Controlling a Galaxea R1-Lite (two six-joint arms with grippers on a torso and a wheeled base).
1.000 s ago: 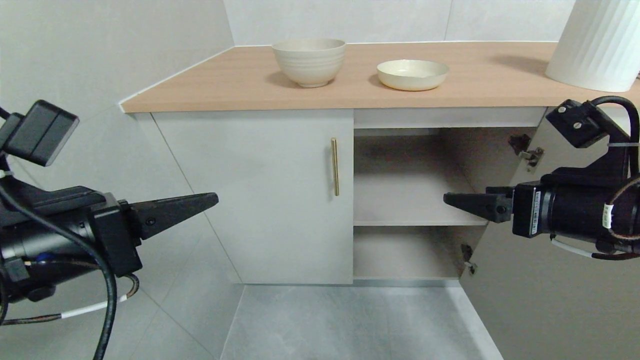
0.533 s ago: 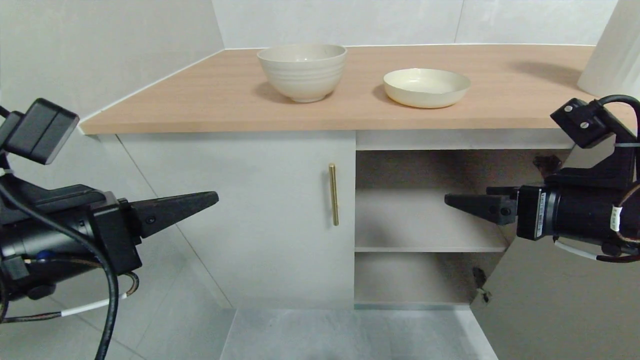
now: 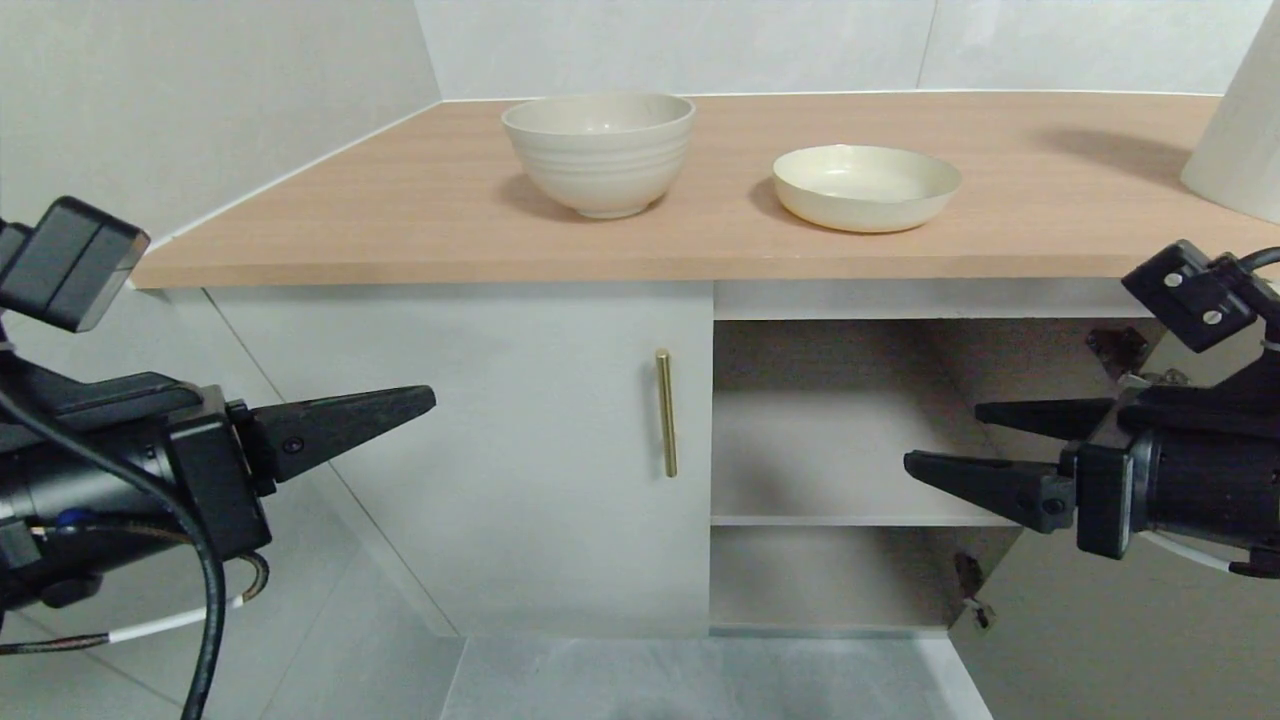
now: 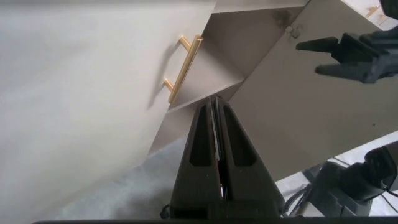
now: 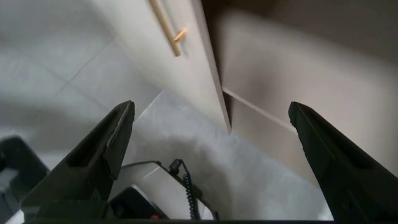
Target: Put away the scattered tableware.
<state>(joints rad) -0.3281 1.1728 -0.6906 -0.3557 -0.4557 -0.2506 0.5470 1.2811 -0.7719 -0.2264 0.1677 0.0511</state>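
Bowl [image 3: 598, 150] toward worktop [image 3: 400, 225] back-left corner, shallow dish [image 3: 865, 187] beside it, mid-worktop; both untouched. Left hand [image 3: 420, 402] pressed together, right hand [image 3: 945, 437] spread, both below front edge. Risks: rising arm clips edge; smooth rim may slip from pinch; open door [image 3: 1100, 640] crowds right arm

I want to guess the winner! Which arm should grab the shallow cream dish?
Probably the right. The right tool is open and nearer the shallow cream dish; the left tool is shut, facing the closed white door.
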